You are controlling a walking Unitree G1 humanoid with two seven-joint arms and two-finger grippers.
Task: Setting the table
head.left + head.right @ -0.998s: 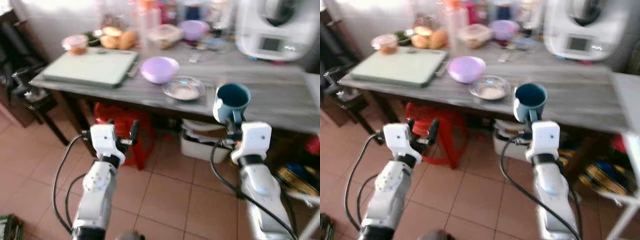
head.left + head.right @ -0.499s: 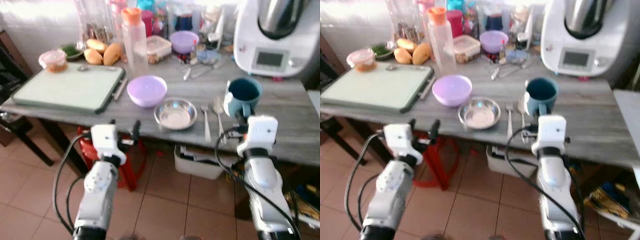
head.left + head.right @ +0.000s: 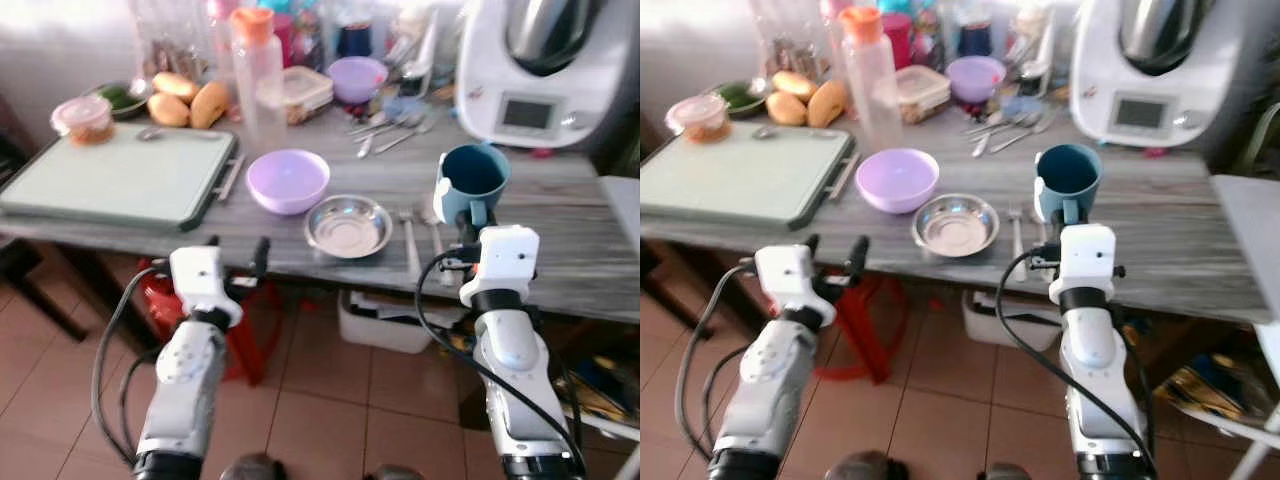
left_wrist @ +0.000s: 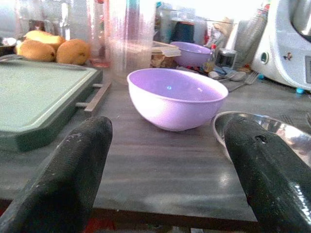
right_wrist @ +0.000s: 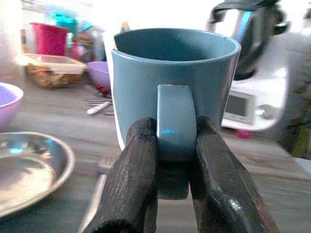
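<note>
A partly laid place is seen at the front edge of the grey wooden tabletop (image 3: 560,240): a lilac bowl (image 3: 288,180) is set beside a shallow steel dish (image 3: 348,225), and a fork (image 3: 408,240) and a spoon (image 3: 432,232) are laid just right of the dish. The setting is judged to be well begun but not finished, since a blue mug (image 3: 472,182) is not yet put down. The mug is held upright above the tabletop's front edge, just right of the cutlery, and its handle is pinched between the two black fingers (image 5: 131,184) of the right gripper (image 5: 176,160), which are closed snugly against both sides of it. The right arm is raised in front of the body with the wrist pointed straight forward, so that the mug is carried well above the tabletop. What seems left is for the mug to be lowered onto bare wood near the spoon and released. The left gripper (image 3: 235,256) is held low before the tabletop edge, facing the lilac bowl, with its fingers spread wide and nothing between them. A green cutting board (image 3: 110,175), a clear bottle with an orange cap (image 3: 256,70) and a white kitchen machine (image 3: 545,65) are placed farther back.
</note>
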